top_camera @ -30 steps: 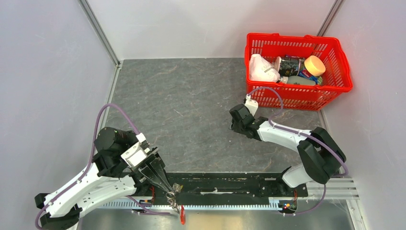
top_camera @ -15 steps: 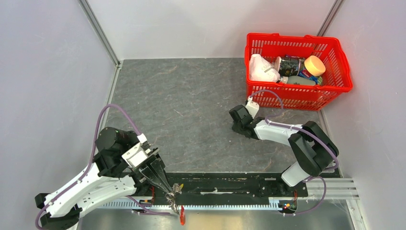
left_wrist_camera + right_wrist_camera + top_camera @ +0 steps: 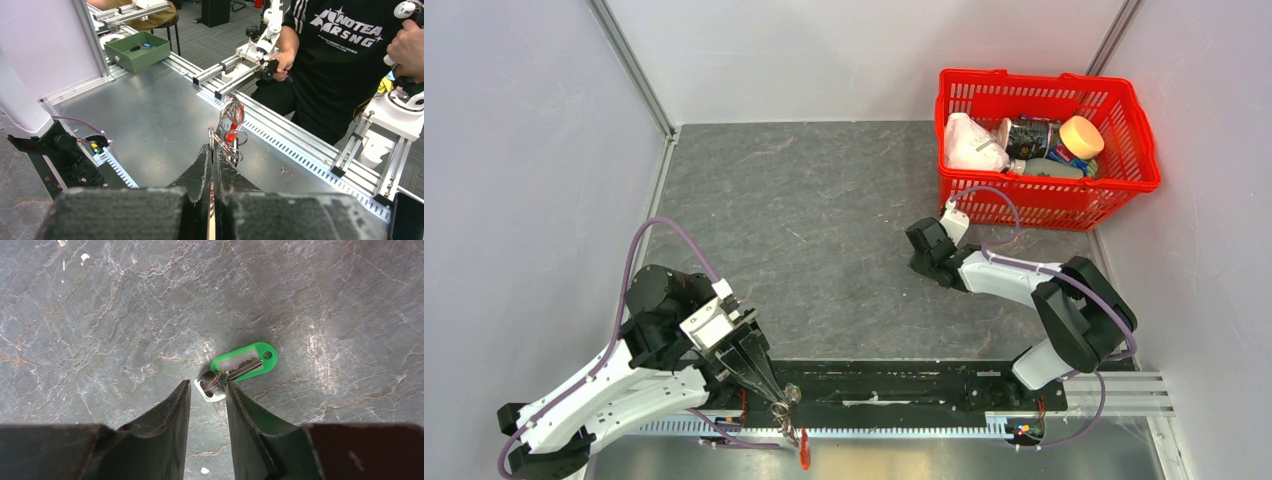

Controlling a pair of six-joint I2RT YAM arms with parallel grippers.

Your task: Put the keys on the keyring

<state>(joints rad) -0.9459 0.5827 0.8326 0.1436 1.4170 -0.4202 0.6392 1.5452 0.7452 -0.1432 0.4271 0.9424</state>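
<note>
My left gripper [image 3: 776, 402] is shut on the keyring and holds it out past the table's near edge. The keyring's red part [image 3: 805, 460] hangs below my fingertips. In the left wrist view the red part [image 3: 232, 134] shows behind several silvery rings and keys [image 3: 231, 107] hanging on it, just beyond my gripper [image 3: 213, 148]. My right gripper [image 3: 923, 243] is open and low over the table. In the right wrist view a silvery key [image 3: 210, 385] with a green tag [image 3: 248, 360] lies flat between my fingertips [image 3: 230, 390]; the gripper [image 3: 208, 386] is open around the key's head.
A red basket [image 3: 1146, 150] of assorted items stands at the back right, just beyond the right arm. A black rail [image 3: 904, 385] runs along the near edge. In the left wrist view a person [image 3: 345, 60] sits beyond the metal bench.
The right arm's elbow has shifted a little while its gripper stays over the green-tagged key. The left arm and the keyring have barely moved.
</note>
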